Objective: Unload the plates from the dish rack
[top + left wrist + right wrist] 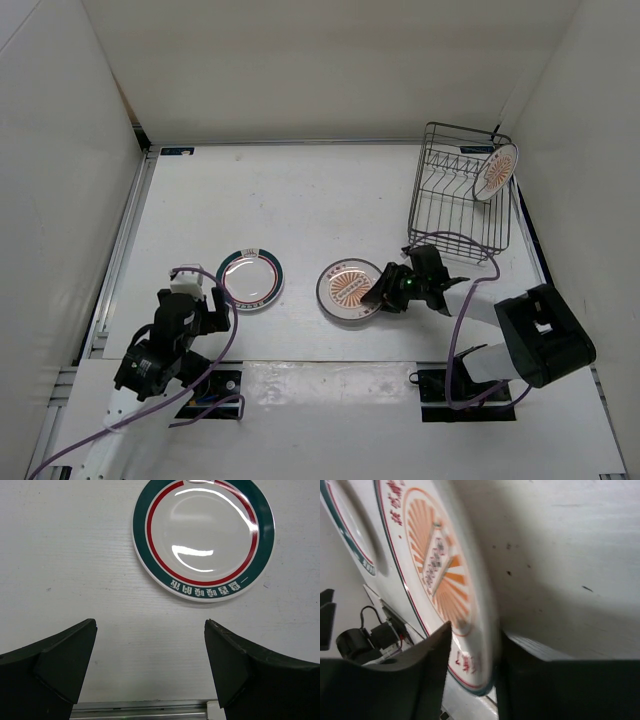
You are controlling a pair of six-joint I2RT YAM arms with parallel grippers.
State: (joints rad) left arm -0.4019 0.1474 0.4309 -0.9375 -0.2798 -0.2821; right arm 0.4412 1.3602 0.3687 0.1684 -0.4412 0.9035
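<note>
Orange-sunburst white plate (345,290) lies flat on the desk (300,200), rim between the jaws of the right end effector (383,296), squeeze unclear; 1 matching plate (496,172) stands in the dark wire dish rack (440,205) farther back, nearest that arm.

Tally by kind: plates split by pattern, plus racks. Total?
green-rimmed plate: 1
orange sunburst plates: 2 (one on the table, one in the rack)
dish rack: 1
Total: 4
</note>
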